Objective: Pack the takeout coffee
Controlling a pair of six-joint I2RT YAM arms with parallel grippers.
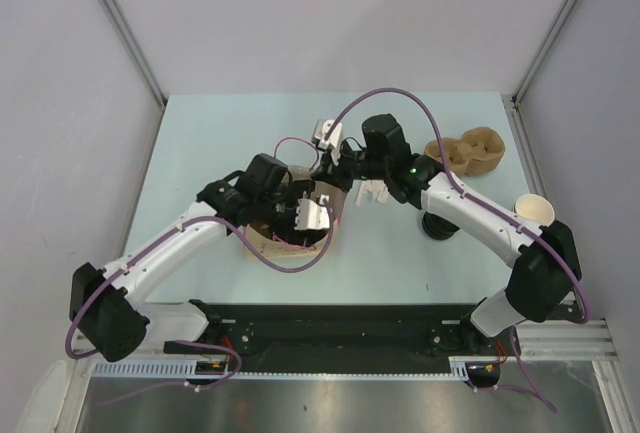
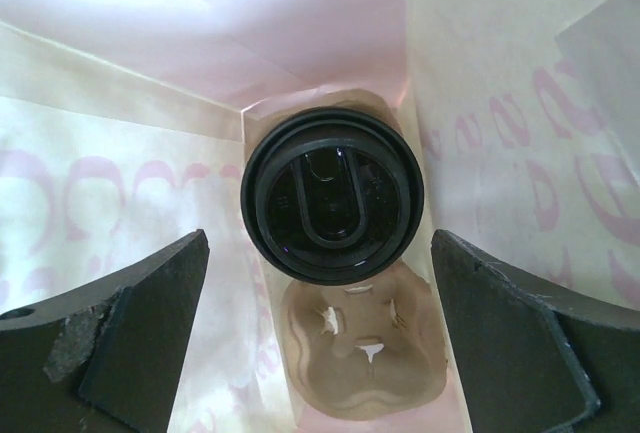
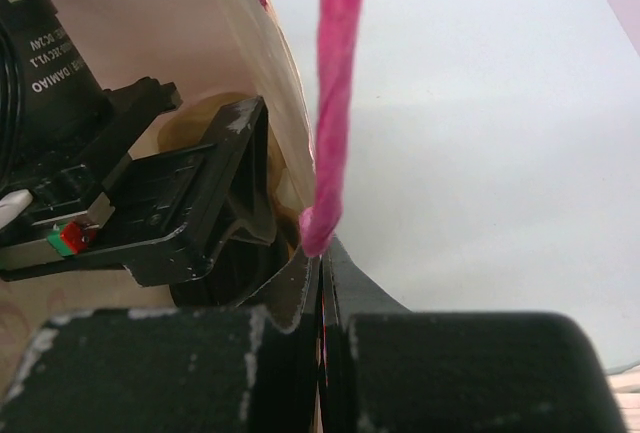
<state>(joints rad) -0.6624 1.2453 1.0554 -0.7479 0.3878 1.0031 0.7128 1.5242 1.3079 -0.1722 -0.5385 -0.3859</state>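
the left gripper (image 2: 318, 243) fills the bottom corners of its wrist view, its two dark fingers (image 2: 130, 343) spread wide and holding nothing, reaching down inside a paper bag (image 2: 480, 103) with pink print showing through its walls. between and beyond them the takeout coffee (image 2: 333, 195) stands upright at the bag's bottom, black lid up, seated in the far pocket of a pulp cup carrier (image 2: 365, 373); the near pocket is empty. the right gripper (image 3: 320, 288) is pinched tight on the bag's wall just below a pink twisted handle cord (image 3: 335, 83). on the pale table (image 1: 250, 133), a loose pulp carrier (image 1: 468, 151) and a lidless paper cup (image 1: 535, 210) sit to the right.
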